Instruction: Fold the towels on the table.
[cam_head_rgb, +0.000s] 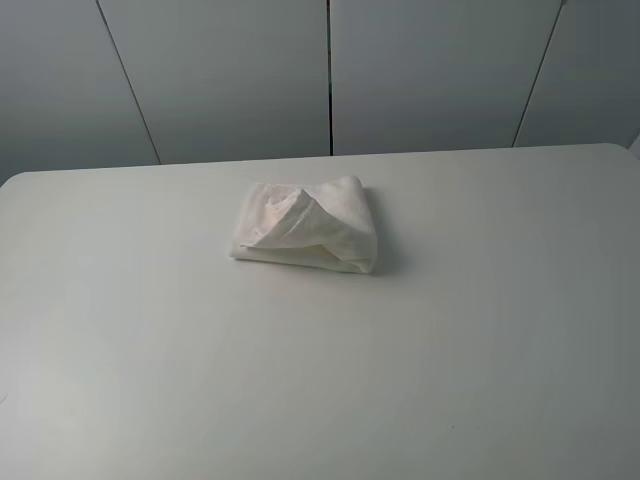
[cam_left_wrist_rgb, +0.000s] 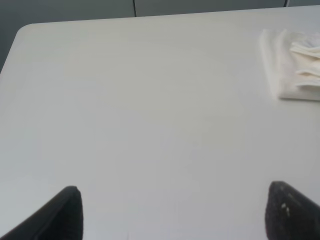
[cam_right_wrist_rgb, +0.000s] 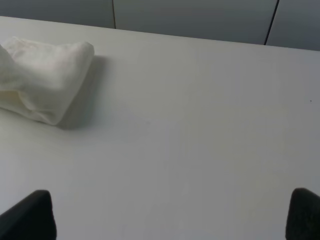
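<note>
— Nearest your lens, what do you have?

— Smooth, plain white tabletop with rounded corners (cam_head_rgb: 300, 400); bare matte surface fills the whole foreground in your high view, with no arm showing there.

— And your left claw?

— Your left gripper (cam_left_wrist_rgb: 172, 212) shows only its two dark, blunt fingertips (cam_left_wrist_rgb: 60, 215), set wide apart with nothing between them, so it stands spread and empty over bare table. The towel sits off toward the far edge of that wrist view, well clear of the tips.

— Where is the cloth itself?

— You'll find the white terry-cloth towel (cam_head_rgb: 305, 225) just behind the middle of the table, bundled into a thick, roughly rectangular wad. Its top is crumpled into a soft ridge, its right side is a rounded roll, and the layered folds show along the front edge. The nap looks fuzzy.

— Right claw?

— Your right gripper (cam_right_wrist_rgb: 172, 215) is likewise parted wide, black fingertips (cam_right_wrist_rgb: 30, 217) empty, apart from the towel.
</note>
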